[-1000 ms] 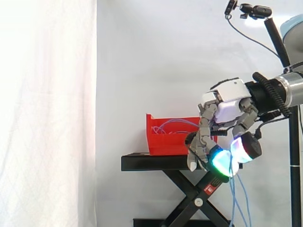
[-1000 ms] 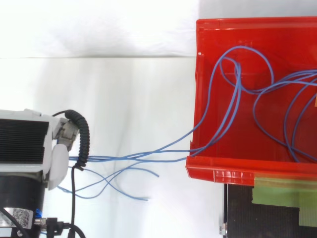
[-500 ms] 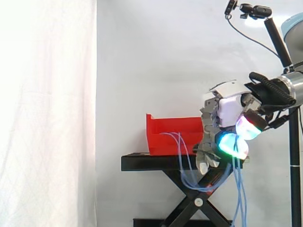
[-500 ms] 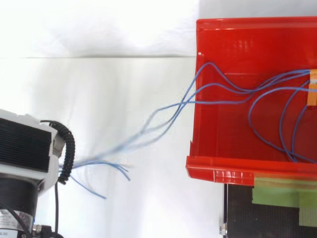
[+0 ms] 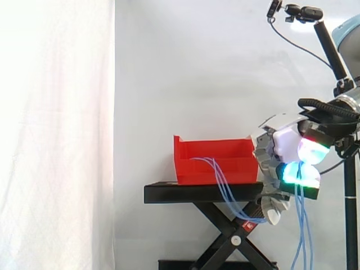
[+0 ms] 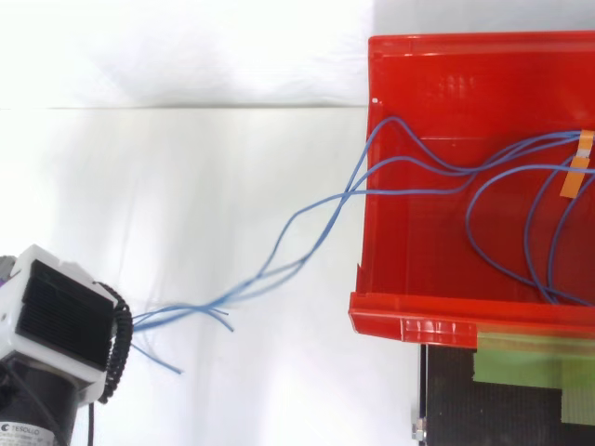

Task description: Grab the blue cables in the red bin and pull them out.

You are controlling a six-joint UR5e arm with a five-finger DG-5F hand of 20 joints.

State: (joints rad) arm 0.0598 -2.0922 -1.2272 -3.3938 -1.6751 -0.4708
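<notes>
Since a moment ago my hand [image 5: 279, 162] has drawn back toward 3 o'clock from the red bin [image 5: 191, 169], fingers clenched around the blue cables [image 6: 418, 191].

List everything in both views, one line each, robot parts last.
red bin: one, red, on the black stand.
blue cables: several, blue, from the bin over its wall to the hand.
orange tape: one strip, orange, on a cable inside the bin.
black stand: one, black, under the bin.
green tape: one patch, green, on the stand top.
curtain: one, white, behind the work.
camera: one, black, pole-mounted, side view's upper right.
arm: one, grey and black, from side view's right.
hand: one, white with glowing green and magenta pads, curled round the cables.
</notes>
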